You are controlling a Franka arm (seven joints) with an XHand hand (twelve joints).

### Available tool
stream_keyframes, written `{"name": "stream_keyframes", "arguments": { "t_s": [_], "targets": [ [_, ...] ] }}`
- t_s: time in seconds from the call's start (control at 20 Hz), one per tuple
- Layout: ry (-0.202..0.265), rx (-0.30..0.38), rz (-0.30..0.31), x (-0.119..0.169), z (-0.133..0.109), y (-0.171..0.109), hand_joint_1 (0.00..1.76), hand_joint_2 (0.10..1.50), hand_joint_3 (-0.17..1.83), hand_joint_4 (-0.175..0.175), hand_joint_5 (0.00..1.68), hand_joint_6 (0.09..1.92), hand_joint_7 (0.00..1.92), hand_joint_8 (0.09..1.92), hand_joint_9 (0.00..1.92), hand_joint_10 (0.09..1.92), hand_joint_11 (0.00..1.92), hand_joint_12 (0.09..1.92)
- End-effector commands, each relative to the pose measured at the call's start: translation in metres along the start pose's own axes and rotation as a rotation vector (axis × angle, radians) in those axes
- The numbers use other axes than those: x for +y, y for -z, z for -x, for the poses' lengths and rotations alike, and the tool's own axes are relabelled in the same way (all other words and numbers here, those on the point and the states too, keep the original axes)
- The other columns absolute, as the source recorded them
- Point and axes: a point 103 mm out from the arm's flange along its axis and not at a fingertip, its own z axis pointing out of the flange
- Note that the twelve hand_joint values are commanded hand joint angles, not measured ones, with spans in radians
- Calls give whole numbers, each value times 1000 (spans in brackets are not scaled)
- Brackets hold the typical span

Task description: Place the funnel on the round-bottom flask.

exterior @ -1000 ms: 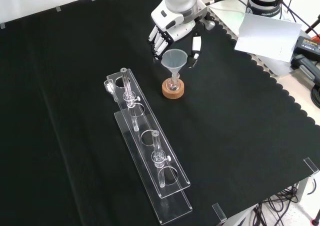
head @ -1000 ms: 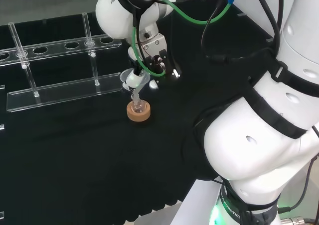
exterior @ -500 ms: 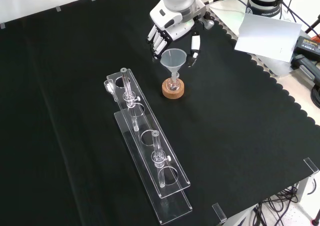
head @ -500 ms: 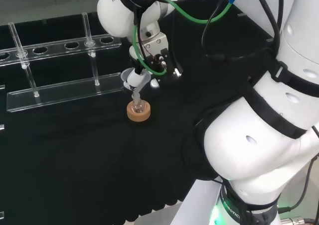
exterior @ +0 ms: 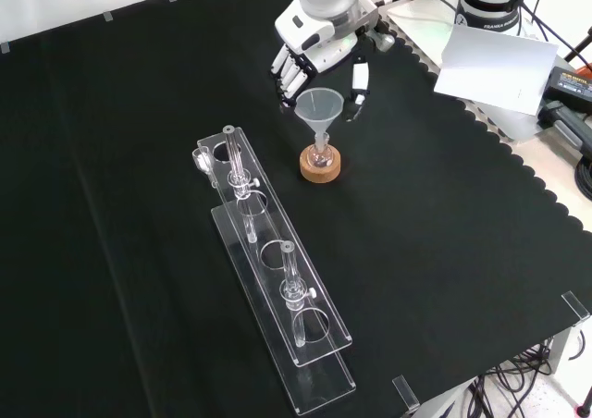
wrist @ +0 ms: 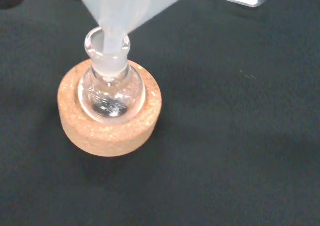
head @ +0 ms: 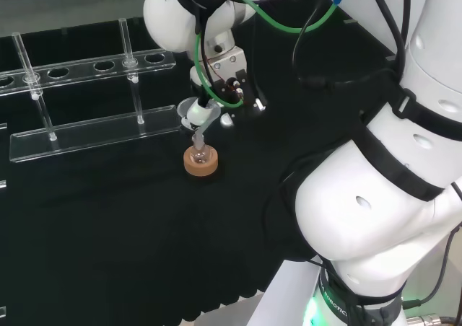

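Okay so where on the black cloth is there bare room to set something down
In the front view, bare black cloth lies right of the cork ring stand, toward the scalloped edge, and left of the clear plastic tube rack. It is crowded around the translucent funnel, where the black and white hand hovers.

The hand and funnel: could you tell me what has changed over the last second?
The hand has barely moved, staying by the funnel, its fingers open. The funnel stays with its stem in the round-bottom flask on the cork ring; the clear rack is unmoved.
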Motion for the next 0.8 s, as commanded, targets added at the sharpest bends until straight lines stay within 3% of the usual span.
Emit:
{"name": "stream_keyframes", "arguments": {
  "t_s": [0.05,0.8],
  "targets": [
    [-16,-9,-19,1,-7,1,784,664,595,-46,479,778,579,824,787,586,568,1264],
    [60,51,-31,-5,8,-6,680,619,537,-54,418,624,492,802,704,619,515,1298]
  ]
}}
